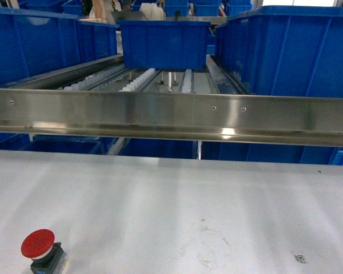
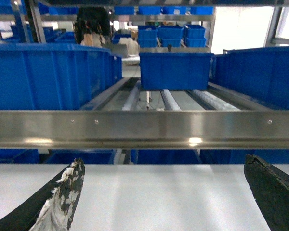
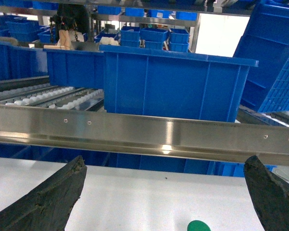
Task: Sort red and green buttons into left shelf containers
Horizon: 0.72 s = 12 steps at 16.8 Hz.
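Both pincers spread wide, gripping nothing.
Red button (image 1: 41, 249) at seven o'clock on white table (image 1: 177, 205); green button (image 3: 198, 225) below right gripper (image 3: 166, 197); left gripper (image 2: 166, 197) over bare tabletop.

No readable text, label or number shows anywhere.

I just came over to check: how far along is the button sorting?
Nothing looks sorted yet. The red button sits on the white table; a green cap shows below the open right gripper. The left gripper is open, empty. Both buttons remain to go into the blue bins.
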Tool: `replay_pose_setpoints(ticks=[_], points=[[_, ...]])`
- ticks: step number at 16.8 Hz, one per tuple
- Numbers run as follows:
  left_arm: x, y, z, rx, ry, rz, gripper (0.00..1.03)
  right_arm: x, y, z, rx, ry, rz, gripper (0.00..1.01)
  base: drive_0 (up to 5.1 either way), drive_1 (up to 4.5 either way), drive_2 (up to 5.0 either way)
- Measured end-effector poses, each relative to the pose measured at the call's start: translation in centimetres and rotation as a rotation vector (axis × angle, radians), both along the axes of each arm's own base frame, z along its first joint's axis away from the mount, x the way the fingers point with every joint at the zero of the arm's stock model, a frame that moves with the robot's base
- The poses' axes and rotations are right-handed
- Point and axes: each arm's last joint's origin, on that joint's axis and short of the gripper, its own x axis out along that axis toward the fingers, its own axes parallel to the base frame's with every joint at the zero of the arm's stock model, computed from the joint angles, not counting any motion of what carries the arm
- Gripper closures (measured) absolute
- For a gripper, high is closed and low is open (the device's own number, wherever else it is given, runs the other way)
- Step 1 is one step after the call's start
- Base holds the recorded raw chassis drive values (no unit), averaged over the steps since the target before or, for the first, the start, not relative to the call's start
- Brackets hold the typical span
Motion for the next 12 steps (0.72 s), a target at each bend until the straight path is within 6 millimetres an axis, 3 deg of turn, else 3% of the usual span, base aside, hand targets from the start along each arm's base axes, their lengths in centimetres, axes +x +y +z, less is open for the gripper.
replay_pose_setpoints(ticks=[4, 6, 7, 10, 12], points=[[3.3, 0.4, -0.1, 0.060, 0.049, -0.059, 0.05, 4.1, -0.4, -0.1, -0.023, 0.034, -0.027, 0.03, 0.0, 0.00, 0.0], [7.6, -0.5, 0.8, 0.097, 0.047, -0.085, 0.05, 8.6, -1.8, 0.3, -0.071, 0.033, -0.093, 0.03, 0.0, 0.00, 0.0], [10.1, -1.2, 0.2, 0.111, 0.082, -0.092, 0.05, 11.1, -2.4, -0.6, -0.097, 0.117, -0.096, 0.03, 0.0, 0.00, 0.0], [14.4, -3.1, -2.6, 0.125, 0.341, -0.157, 0.05, 15.5, -3.8, -4.0, -0.104, 0.422, -0.043, 0.03, 0.0, 0.00, 0.0], [16.1, -4.3, -3.6, 0.141, 0.442, -0.195, 0.05, 18.2, -4.8, -4.4, -0.143, 0.490, -0.028, 0.03, 0.0, 0.00, 0.0]])
